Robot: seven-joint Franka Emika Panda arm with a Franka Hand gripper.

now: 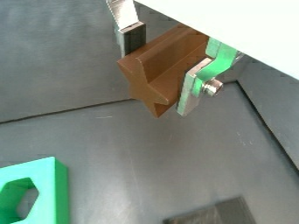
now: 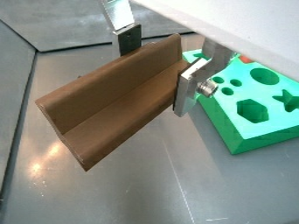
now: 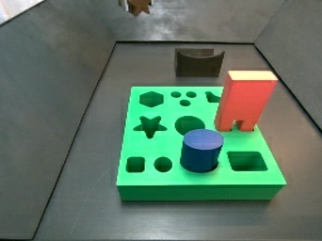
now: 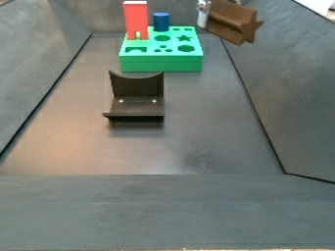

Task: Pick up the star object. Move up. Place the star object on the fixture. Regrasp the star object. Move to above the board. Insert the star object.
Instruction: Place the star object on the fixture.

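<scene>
My gripper (image 1: 163,68) is shut on the star object (image 1: 158,74), a brown wooden peg with a star-shaped end. The peg lies crosswise between the silver fingers (image 1: 194,87) and sticks out far to one side in a wrist view (image 2: 105,109). The gripper (image 4: 210,12) holds the peg (image 4: 236,22) high above the floor, off to the side of the green board (image 4: 164,57). In a side view only the peg (image 3: 138,6) shows, at the top edge. The board (image 3: 189,188) has an open star hole (image 3: 151,125). The dark fixture (image 4: 135,96) (image 3: 194,62) stands on the floor beyond the board.
A tall red block (image 3: 248,99) and a blue cylinder (image 3: 201,151) stand in the board. Grey sloping walls enclose the dark floor. The board's corner shows in both wrist views (image 1: 30,188) (image 2: 251,114).
</scene>
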